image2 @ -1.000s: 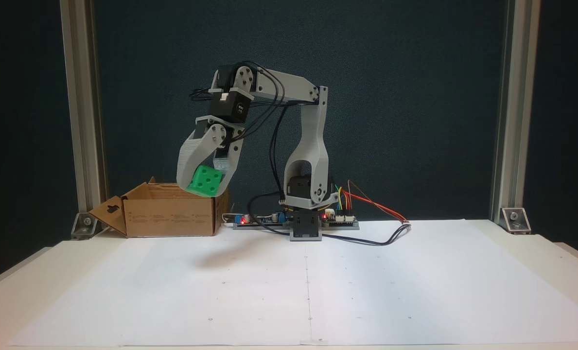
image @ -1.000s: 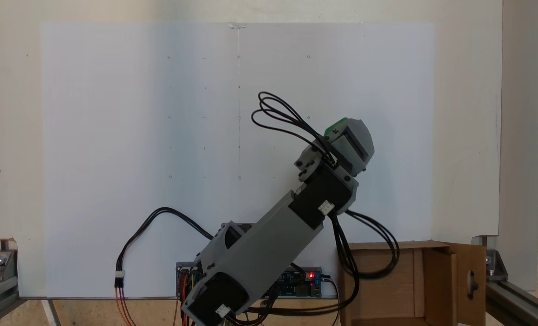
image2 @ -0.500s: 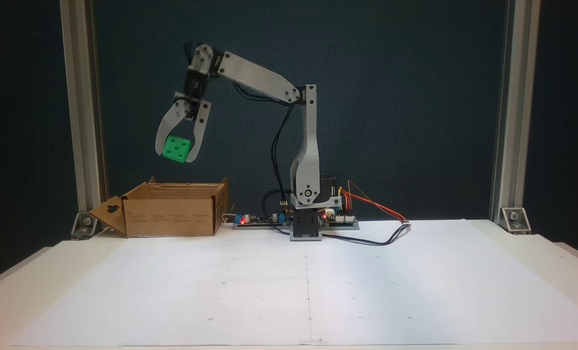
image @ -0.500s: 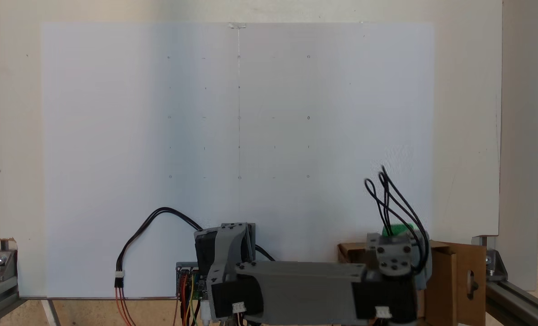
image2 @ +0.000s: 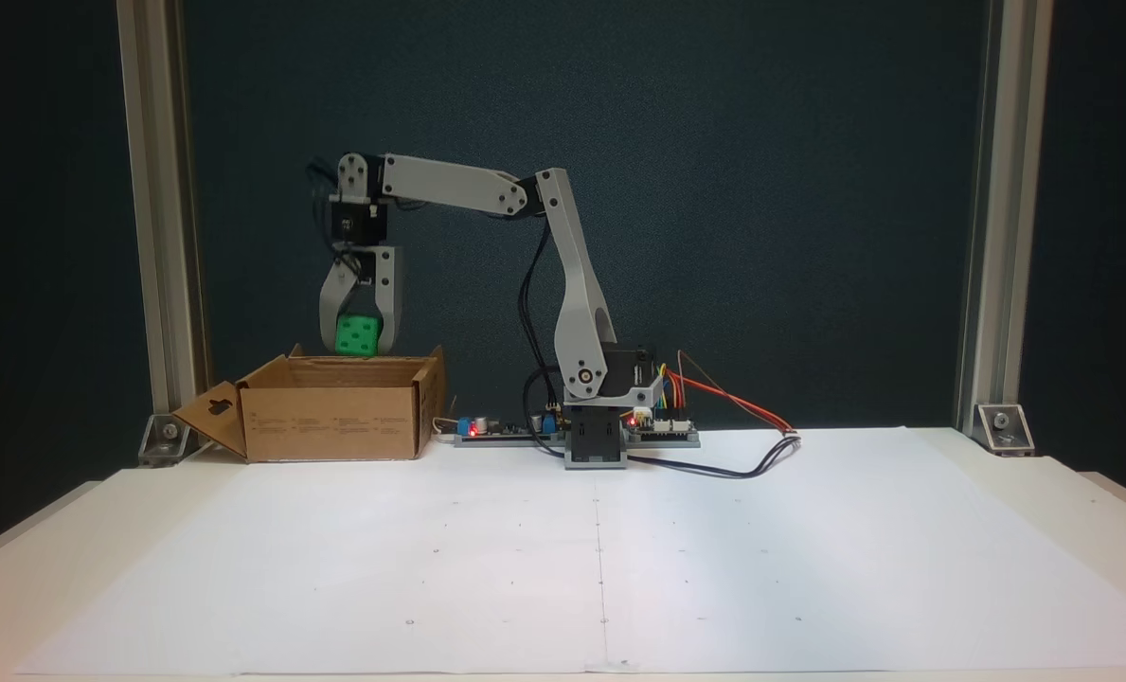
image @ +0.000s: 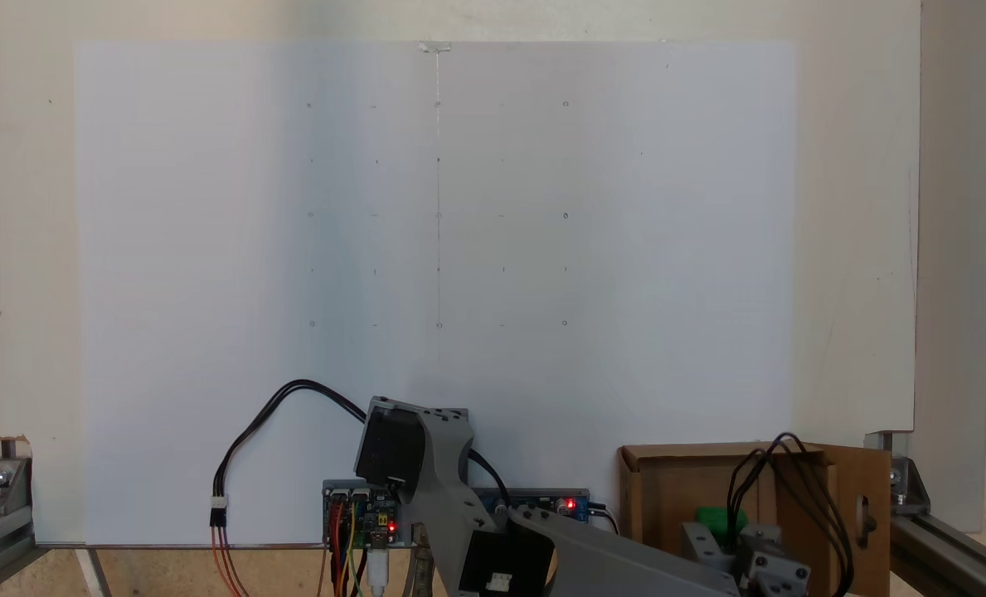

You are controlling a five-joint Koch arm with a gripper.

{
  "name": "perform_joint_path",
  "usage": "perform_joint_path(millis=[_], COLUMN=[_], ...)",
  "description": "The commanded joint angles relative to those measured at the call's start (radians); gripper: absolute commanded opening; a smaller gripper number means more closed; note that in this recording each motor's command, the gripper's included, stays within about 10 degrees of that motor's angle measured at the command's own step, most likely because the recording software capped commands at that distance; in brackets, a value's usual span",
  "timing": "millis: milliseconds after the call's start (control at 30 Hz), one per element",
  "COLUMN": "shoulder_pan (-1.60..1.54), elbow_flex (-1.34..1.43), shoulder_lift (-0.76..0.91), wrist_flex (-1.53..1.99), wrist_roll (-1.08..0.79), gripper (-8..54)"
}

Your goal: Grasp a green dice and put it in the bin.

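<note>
The green dice [image2: 357, 336] hangs just above the open top of the bin [image2: 335, 421], a brown cardboard box at the table's far left. My gripper [image2: 358, 343] points straight down and is shut on the dice, one finger on each side. From above, the dice [image: 718, 522] shows as a green patch over the bin [image: 658, 489], partly covered by the wrist and black cables. The bin's flap with the slot-shaped cut-out [image2: 214, 414] sticks out to the left.
White paper [image2: 600, 559] covers the table in front of the arm. The arm's base and circuit boards [image2: 610, 431] sit at the back, with wires trailing right. Aluminium posts [image2: 160, 218] stand at both back corners.
The arm swung from over the table to above the bin, carrying the dice. It then lowered, bringing the dice down to just above the bin's opening.
</note>
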Motion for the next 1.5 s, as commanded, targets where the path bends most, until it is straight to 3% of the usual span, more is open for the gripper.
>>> perform_joint_path(millis=[0,67,100,267,433,667,900,1467], shoulder_pan=[0.02,0.021,0.026,0.041,0.043,-0.117,-0.563,-1.723], elbow_flex=[-0.058,-0.049,-0.048,-0.046,-0.051,-0.052,-0.051,0.023], shoulder_lift=[0.006,0.003,0.003,-0.017,0.006,0.242,0.394,0.546], wrist_flex=[-0.003,-0.002,-0.003,-0.02,-0.156,-0.199,-0.195,-0.219], wrist_roll=[-0.066,-0.066,-0.066,-0.06,-0.014,0.23,0.4,0.417], gripper=[12.1,14.9,27.9,47.5,45.4,44.3,44.0,44.5])
